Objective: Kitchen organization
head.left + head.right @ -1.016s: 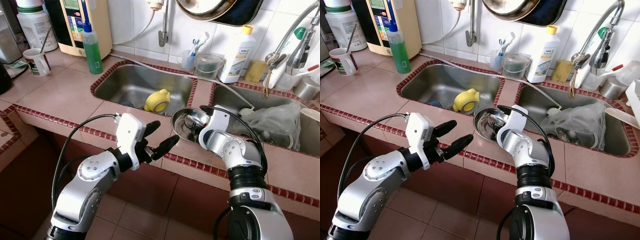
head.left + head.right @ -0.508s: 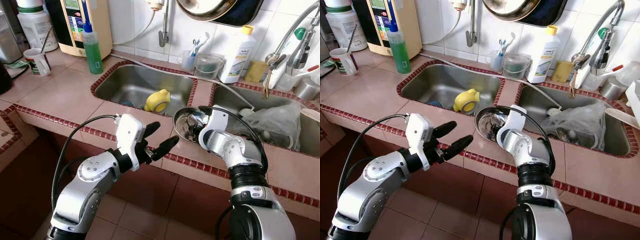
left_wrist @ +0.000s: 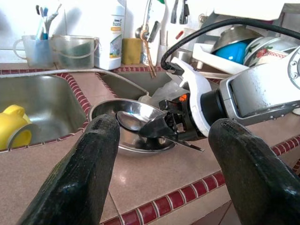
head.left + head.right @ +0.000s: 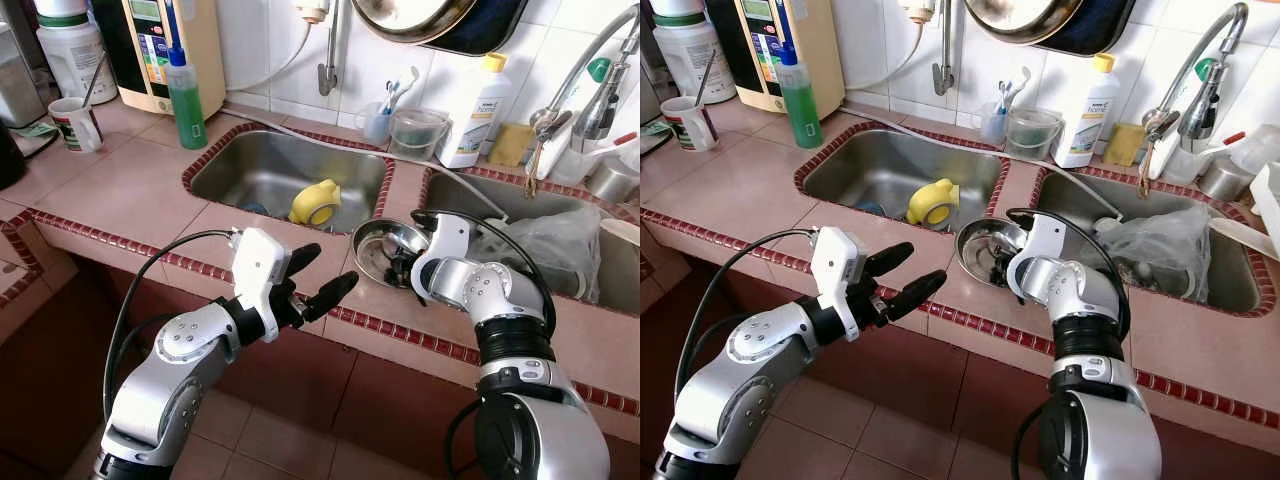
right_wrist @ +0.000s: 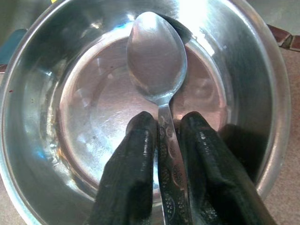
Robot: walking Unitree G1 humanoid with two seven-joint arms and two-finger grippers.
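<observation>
The right gripper pinches one spoon in one steel bowl; left gripper spread, apparently empty.

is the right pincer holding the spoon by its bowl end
No, the right pincer clamps the patterned handle of the steel spoon, its bowl end free over the round steel bowl.

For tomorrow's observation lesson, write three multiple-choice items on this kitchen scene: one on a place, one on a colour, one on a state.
1. Where does the steel bowl stand?
A. on the counter between the two sinks
B. inside the left sink
C. on the floor

2. What colour is the object lying in the left sink?
A. red
B. yellow
C. blue

3. What is the right gripper doing?
A. hanging open
B. holding a bottle
C. pinching a spoon

Answers: 1 A, it sits on the tiles; 2 B, plainly yellow; 3 C, fingers clamp the handle over the bowl.
</observation>
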